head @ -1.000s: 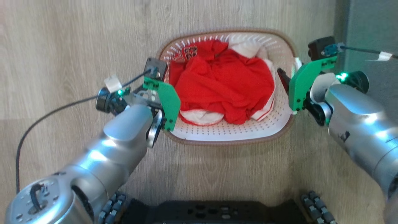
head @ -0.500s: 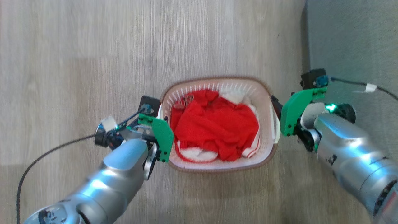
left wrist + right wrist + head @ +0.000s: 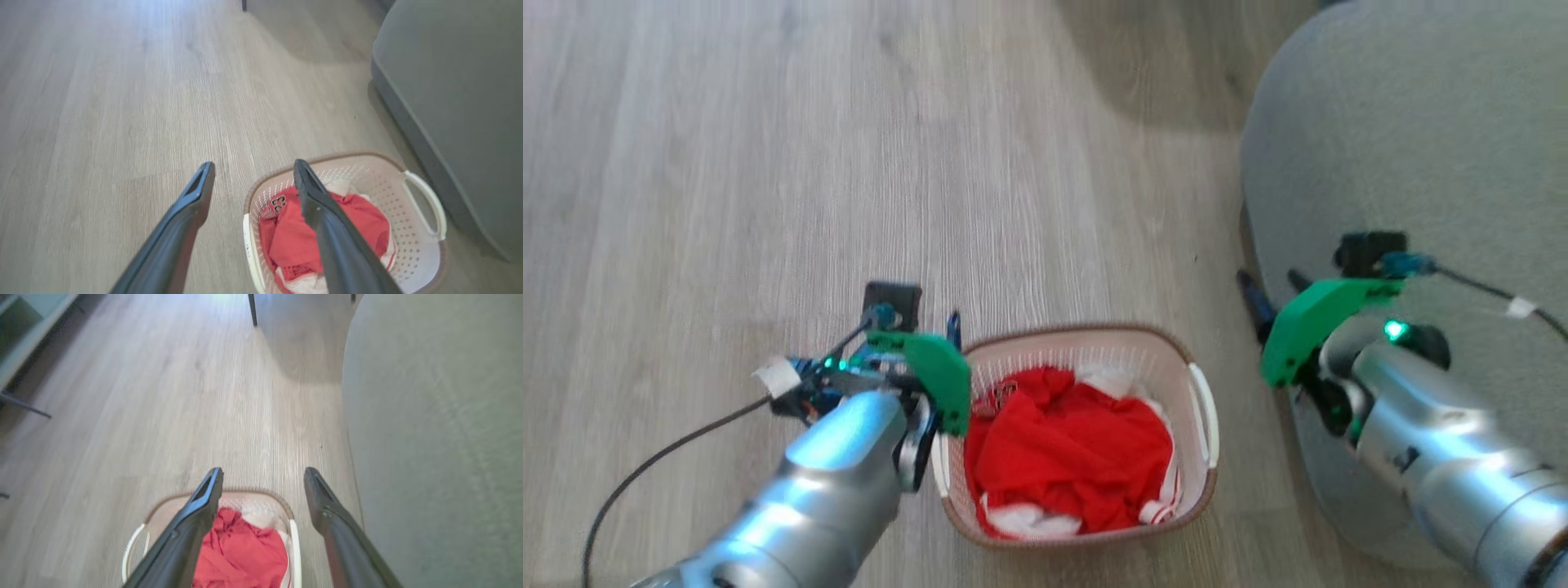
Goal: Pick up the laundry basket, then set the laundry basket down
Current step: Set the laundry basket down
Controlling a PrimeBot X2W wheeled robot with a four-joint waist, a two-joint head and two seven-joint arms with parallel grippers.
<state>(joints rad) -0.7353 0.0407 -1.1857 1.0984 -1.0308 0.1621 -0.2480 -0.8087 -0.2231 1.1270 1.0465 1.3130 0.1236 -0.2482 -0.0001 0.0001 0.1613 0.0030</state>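
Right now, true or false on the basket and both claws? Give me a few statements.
The laundry basket stands on the wood floor. True.
The left claw is shut on a handle. False: it is open and holds nothing.
Red clothing lies inside the basket. True.
The right claw grips the basket rim. False: it is open, apart from the basket, near the grey furniture.

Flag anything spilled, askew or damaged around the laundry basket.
Nothing stands out. The white perforated plastic laundry basket with a brown rim sits upright on the pale wood-grain floor. The red and white clothes lie inside it, none over the rim, and its white side handle looks intact.
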